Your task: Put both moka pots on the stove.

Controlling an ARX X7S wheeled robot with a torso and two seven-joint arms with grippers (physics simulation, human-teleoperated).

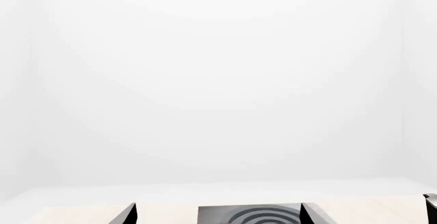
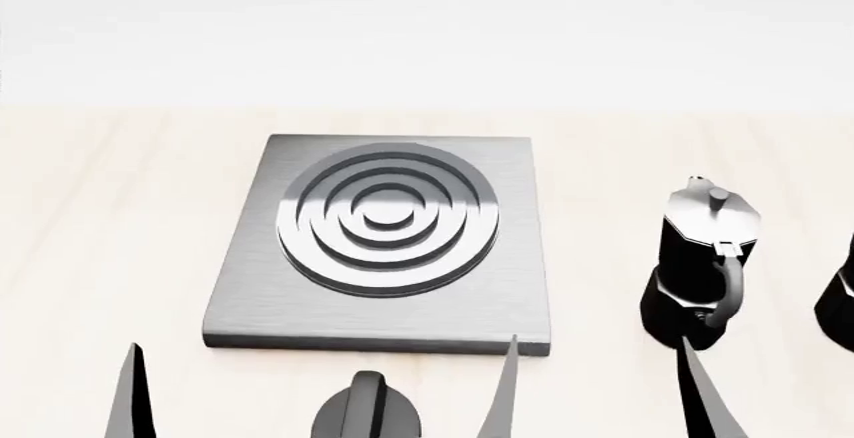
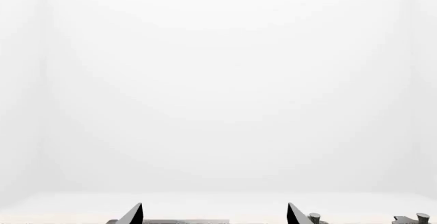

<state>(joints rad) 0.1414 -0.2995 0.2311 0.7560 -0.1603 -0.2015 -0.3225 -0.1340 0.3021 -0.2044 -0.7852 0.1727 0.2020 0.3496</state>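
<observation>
Bright, even, diffuse light; source unclear, perhaps overhead. Shadows faint. Renders sharp, no blur. Wrist views mostly washed-out white.

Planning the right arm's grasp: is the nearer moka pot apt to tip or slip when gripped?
The moka pot is tall on a small base with a narrow waist, so a high push would probably tip it. Its faceted body looks rigid; gripping the waist seems safest. The glossy finish and silver lid may be slippery.

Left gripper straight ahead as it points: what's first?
Likely the stove, ahead between the open fingers of the left gripper; the black knob sits nearer, but height is unclear: it may clear both.
</observation>
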